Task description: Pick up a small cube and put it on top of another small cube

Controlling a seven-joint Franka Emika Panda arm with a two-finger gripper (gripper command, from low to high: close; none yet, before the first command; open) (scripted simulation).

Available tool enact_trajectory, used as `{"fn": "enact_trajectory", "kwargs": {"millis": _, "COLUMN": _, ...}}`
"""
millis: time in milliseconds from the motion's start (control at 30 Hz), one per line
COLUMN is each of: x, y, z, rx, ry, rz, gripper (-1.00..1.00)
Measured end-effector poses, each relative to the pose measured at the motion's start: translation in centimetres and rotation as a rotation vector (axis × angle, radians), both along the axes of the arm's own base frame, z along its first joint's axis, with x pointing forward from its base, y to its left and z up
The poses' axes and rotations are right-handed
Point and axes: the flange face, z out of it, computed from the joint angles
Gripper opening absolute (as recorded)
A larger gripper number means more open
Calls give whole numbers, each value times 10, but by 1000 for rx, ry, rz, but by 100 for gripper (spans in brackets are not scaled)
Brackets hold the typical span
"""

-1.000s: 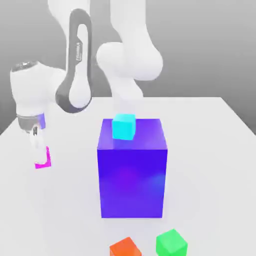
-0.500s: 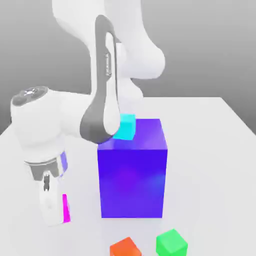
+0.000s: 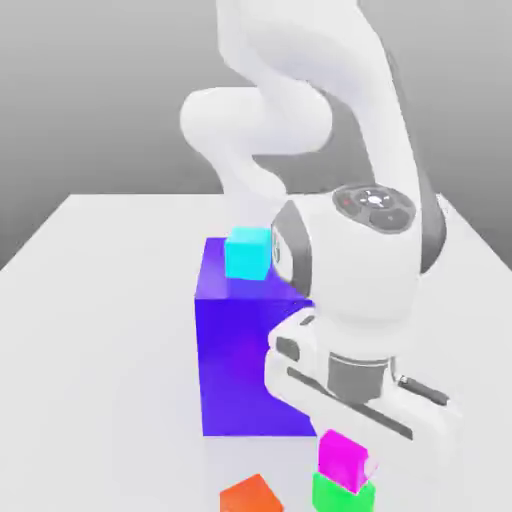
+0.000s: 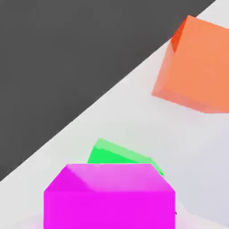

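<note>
Two small cubes are sitting stacked nearest us: the magenta small cube (image 3: pixel 345 460) is resting on the green cube (image 3: pixel 343 496), seemingly a little off-centre, with the orange-red cube (image 3: pixel 250 495) near them. We are unable to tell whether the gripper (image 3: pixel 352 430), hovering right over the stack, is clamping or releasing. We are judging that a sideways pull-away could drag the magenta cube off. Farther back, the big blue block (image 3: pixel 245 370) carrying the cyan cube (image 3: pixel 247 253) is crowding the arm's retreat.

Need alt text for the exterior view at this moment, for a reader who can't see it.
A magenta cube sits on a green cube at the table's front edge, directly beneath the white robot hand. An orange-red cube lies beside them; behind stands a big blue block bearing a cyan cube.
</note>
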Motion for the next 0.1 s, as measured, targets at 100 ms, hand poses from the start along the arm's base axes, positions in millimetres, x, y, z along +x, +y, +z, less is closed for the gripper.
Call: {"fn": "enact_trajectory", "kwargs": {"millis": 100, "x": 0, "y": 0, "z": 0, "rx": 0, "ry": 0, "rz": 0, "gripper": 100}}
